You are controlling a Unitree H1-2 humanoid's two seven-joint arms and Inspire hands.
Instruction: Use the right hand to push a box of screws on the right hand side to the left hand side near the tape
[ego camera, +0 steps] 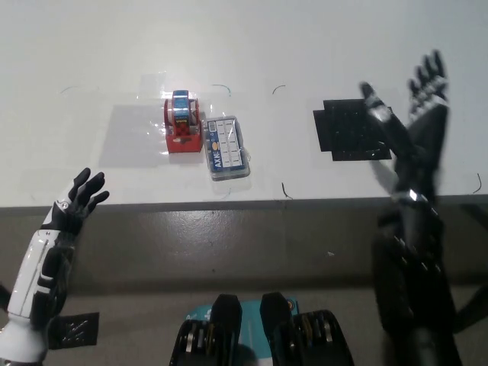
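The box of screws (226, 147), clear with a blue edge, lies on the white table (252, 46) right beside the red tape dispenser (181, 122), touching or nearly touching its right side. My black right hand (412, 126) is raised at the right, open with fingers spread, over the black patch (354, 130) and well clear of the box. At the lower left, my white left hand (75, 206) is held open in the air at the table's front edge.
A black cross-shaped patch is stuck to the table at the right. The table's front edge (229, 200) runs across the middle of the picture, with grey floor below it.
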